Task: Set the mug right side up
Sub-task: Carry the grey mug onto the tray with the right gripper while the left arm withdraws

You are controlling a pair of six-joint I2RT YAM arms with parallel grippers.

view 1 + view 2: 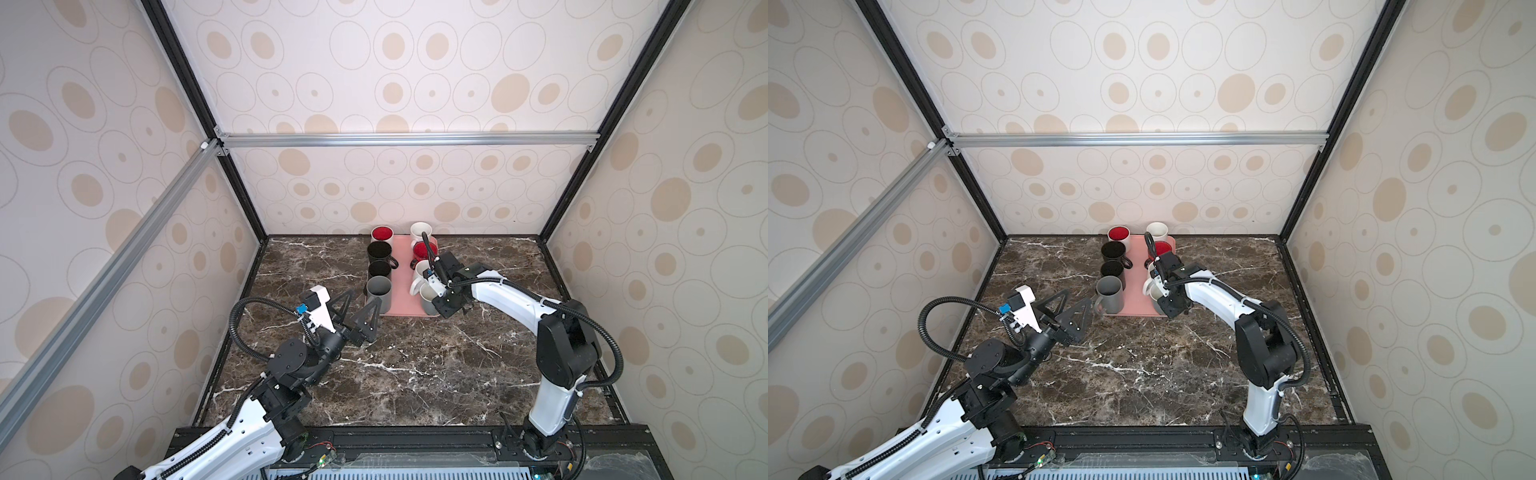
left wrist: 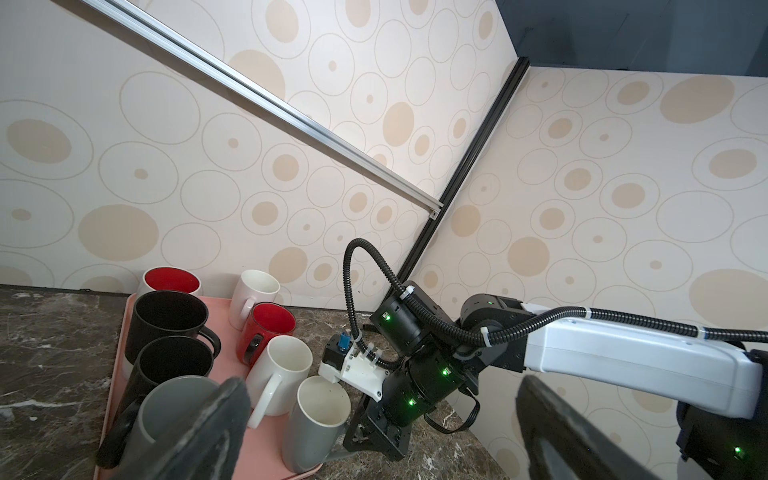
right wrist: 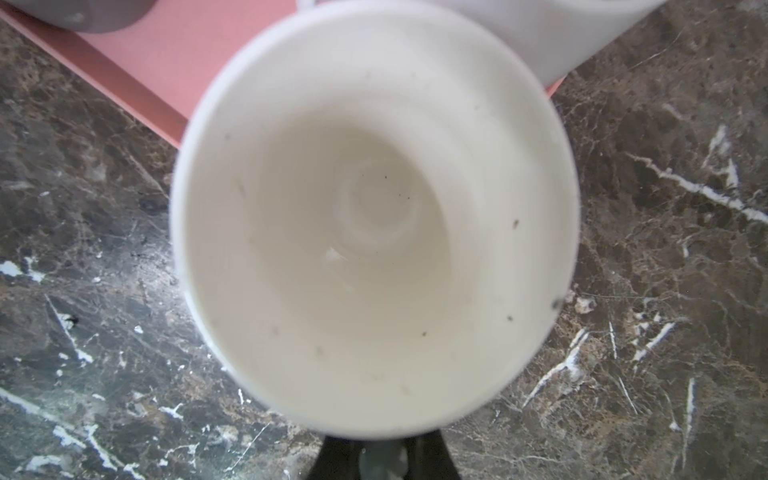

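We barely see our right gripper (image 3: 382, 457): it's cut off at the frame edge, pinching the blurry mug (image 3: 374, 216), which is mouth-up at the near right corner of the pink tray (image 1: 399, 266). The right arm reaches forward, and the left gripper (image 1: 360, 300) hovers beside the tray, jaws spread wide.

Overhead stereo pair, near wrist views — shared tray (image 1: 401, 274)

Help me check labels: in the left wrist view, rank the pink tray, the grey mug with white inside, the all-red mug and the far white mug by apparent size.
1. pink tray
2. grey mug with white inside, nearest the camera
3. all-red mug
4. far white mug, barely smaller than the all-red one; distance makes that unsure.
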